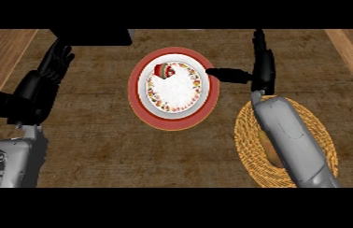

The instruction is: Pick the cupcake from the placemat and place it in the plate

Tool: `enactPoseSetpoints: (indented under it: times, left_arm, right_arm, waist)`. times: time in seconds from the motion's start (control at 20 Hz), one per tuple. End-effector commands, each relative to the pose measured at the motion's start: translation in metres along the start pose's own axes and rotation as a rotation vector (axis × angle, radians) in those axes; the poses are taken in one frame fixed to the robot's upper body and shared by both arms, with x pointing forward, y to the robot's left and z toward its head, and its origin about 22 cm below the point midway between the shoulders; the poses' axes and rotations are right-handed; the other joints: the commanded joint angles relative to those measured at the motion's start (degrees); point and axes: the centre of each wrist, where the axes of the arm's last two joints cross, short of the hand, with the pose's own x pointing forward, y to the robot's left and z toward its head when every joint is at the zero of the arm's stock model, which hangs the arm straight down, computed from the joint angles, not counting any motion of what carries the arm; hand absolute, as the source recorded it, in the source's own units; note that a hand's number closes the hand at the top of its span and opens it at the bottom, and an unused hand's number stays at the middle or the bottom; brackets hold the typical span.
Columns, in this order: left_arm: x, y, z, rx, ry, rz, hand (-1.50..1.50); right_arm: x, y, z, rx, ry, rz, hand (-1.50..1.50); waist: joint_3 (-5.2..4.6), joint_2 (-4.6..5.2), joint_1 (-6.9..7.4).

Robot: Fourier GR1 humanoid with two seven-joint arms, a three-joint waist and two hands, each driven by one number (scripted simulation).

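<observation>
On the plate (173, 87), near its upper left rim, sits the cupcake (165, 71), so the placing looks done. Well apart at the right, the woven placemat (258, 150) lies partly hidden under the right arm. Beside the plate, the right hand (258, 63) has its fingers released, grasping nothing. The left hand (41, 82) rests open at the left edge.

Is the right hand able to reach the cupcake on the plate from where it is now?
Probably yes. The right hand is open just beside the plate, its thumb pointing at the rim, and nothing stands between it and the cupcake.
</observation>
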Motion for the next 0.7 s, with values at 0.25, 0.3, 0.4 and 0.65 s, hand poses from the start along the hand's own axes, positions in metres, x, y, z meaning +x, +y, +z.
enactPoseSetpoints:
  times: [0.25, 0.3, 0.4, 0.65]
  left_arm:
    - [0.004, -0.001, 0.012, 0.008, -0.005, -0.002, 0.00]
    - [-0.001, -0.010, 0.007, -0.002, -0.011, 0.008, 0.00]
    - [-0.003, 0.013, 0.008, 0.004, -0.005, -0.022, 0.00]
    - [0.012, -0.018, 0.000, 0.000, -0.020, 0.002, 0.00]
  right_arm:
    - [-0.024, -0.109, 0.023, 0.019, -0.026, 0.047, -1.50]
    - [-0.036, -0.115, 0.026, 0.015, -0.034, 0.040, -1.50]
    - [-0.015, -0.115, 0.034, 0.025, -0.015, 0.032, -1.50]
    - [-0.044, -0.147, 0.030, -0.017, -0.039, 0.105, -1.50]
  waist:
    - [-0.01, -0.02, 0.00]
    - [-0.01, 0.08, 0.10]
    - [-0.03, 0.05, 0.07]
    - [0.00, 0.17, 0.33]
